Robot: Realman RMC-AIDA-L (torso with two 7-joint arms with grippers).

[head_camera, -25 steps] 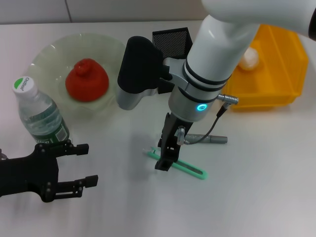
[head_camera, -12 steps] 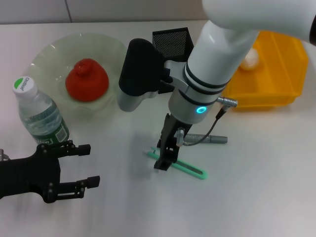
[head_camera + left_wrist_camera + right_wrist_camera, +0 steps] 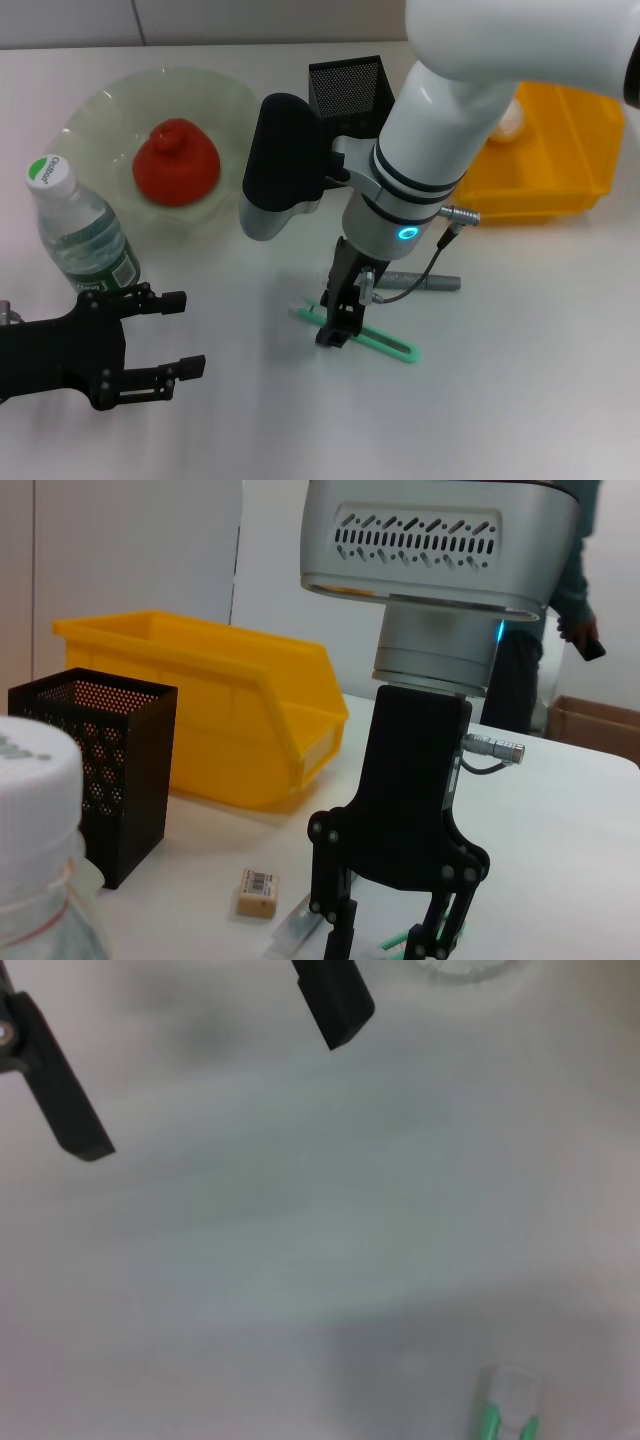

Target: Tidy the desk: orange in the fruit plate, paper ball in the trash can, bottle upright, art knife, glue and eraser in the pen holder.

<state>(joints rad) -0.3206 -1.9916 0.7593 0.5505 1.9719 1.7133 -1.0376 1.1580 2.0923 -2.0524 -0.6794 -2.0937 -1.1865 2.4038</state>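
Movement first: your right claw has sunk slightly toward the slim green plastic art knife over the last second, and it stands with its fingers parted astride the handle, tips at or near the white table. From the left wrist view the gap between the fingers is plain, so nothing is pinched yet; I judge you are lining up to close on the knife.

Just beyond it lies a grey stick, probably the glue, and a small tan eraser sits near the black mesh pen holder.

Your left claw hangs spread and empty, and has barely moved.

The clear plastic water bottle already stands upright; its green-and-white cap bears small writing I cannot read with certainty, and the green label is illegible. The orange-red fruit rests in the glass plate, and a pale paper ball is in the yellow bin.
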